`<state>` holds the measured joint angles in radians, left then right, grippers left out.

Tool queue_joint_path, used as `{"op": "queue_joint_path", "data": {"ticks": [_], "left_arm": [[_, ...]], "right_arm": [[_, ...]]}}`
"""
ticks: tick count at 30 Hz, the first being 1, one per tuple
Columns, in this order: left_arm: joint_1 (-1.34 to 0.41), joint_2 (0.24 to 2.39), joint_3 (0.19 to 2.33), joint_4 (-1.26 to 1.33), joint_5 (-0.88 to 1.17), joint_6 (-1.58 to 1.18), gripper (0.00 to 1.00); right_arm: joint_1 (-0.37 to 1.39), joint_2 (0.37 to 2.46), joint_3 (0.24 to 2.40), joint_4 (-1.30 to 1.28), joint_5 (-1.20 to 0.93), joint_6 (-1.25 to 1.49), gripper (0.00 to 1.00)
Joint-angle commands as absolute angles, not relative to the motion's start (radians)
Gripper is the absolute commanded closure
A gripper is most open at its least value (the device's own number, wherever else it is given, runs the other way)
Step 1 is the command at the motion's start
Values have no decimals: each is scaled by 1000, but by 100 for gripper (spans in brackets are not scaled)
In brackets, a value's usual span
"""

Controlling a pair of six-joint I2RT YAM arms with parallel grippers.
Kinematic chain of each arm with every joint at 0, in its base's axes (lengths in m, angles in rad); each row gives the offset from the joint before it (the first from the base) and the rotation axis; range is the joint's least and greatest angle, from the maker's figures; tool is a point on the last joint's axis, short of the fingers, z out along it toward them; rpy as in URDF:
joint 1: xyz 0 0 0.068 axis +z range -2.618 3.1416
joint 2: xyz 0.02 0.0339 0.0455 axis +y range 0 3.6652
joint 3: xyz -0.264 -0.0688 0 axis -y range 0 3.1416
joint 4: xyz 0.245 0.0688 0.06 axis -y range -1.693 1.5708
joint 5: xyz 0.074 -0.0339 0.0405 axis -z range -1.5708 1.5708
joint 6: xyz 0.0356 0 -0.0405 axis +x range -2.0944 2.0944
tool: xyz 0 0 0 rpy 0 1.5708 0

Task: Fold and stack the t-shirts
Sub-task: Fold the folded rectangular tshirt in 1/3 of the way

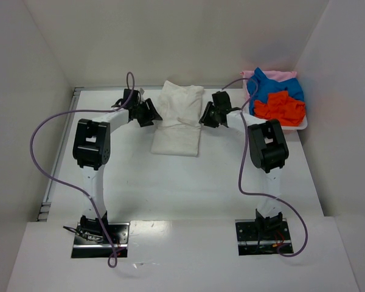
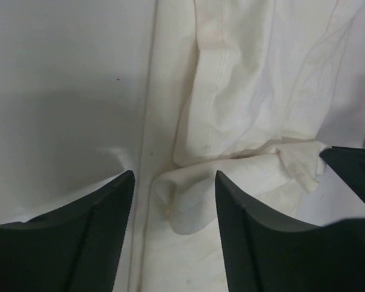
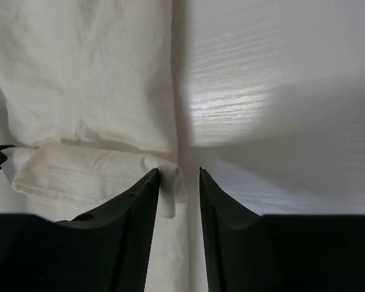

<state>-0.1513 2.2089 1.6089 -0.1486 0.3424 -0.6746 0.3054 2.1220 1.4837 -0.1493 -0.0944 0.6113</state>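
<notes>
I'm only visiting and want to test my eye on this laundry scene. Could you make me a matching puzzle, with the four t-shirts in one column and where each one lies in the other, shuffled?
Things:
1. off-white t-shirt
2. blue t-shirt
3. orange-red t-shirt
4. pink t-shirt

Places:
A. in the tray, on its near side
B. on the table, outside the tray
C. showing at the tray's far edge, mostly under another shirt
D. in the tray, between two other shirts

Pairs: 1-B, 2-D, 3-A, 4-C.
</notes>
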Motion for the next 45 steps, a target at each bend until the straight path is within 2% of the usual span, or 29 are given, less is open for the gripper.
{"op": "queue_joint_path", "data": {"ticks": [1,6,11,14,15,16,17,18,20,21,23,25,34,45], "left_arm": [[-141,2220,1644,-106,379,-644,35],[-141,2230,1689,-106,416,-644,31],[-141,2191,1689,-106,416,-601,19],[-132,2114,1656,-115,405,-540,18],[-132,2065,1638,-115,405,-526,21],[-132,2040,1617,-115,420,-516,25],[-132,2016,1596,-101,429,-505,30],[-132,1967,1571,-89,440,-505,43],[-132,1922,1488,-58,466,-505,62],[-143,1886,1465,-46,466,-505,80],[-170,1873,1404,-26,482,-505,92],[-193,1859,1373,-11,500,-505,99],[-202,1991,1330,52,551,-578,100],[-202,2124,1417,11,430,-541,100]], "right_arm": [[284,2128,1528,-86,-112,609,61],[284,2128,1537,-64,-133,609,60],[284,2102,1575,-89,-133,600,59],[284,2036,1566,-98,-123,574,72],[284,2016,1553,-98,-123,574,79],[284,1982,1552,-98,-123,563,92],[284,1968,1542,-98,-144,563,96],[284,1957,1542,-98,-161,552,99],[284,1945,1542,-98,-198,543,100],[284,1945,1533,-98,-236,543,100],[293,1934,1520,-98,-259,543,100],[305,1934,1494,-89,-270,543,100],[382,2002,1473,-87,-282,554,100],[393,2082,1466,-86,-241,543,100]]}}
